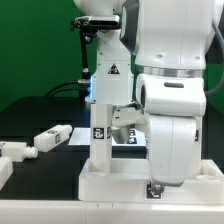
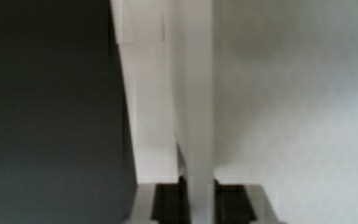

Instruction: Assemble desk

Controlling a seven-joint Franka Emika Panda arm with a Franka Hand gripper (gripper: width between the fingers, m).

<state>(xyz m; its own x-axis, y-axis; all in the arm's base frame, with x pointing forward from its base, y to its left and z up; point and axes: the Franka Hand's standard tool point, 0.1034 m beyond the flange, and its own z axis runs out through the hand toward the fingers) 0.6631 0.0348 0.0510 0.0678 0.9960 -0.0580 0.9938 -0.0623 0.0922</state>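
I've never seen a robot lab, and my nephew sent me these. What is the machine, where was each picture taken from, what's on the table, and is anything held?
The big white machine is a robot arm putting together model furniture. The exterior view comes from a camera off the arm; the wrist view comes from a camera on its wrist, looking along its gripper. On the black table lies the flat desk tabletop, with two legs apparently standing upright on it. Loose legs lie at the exterior view's left. The gripper is shut on a thin white piece that shows between its jaws, and the white surface before it is too close to identify.
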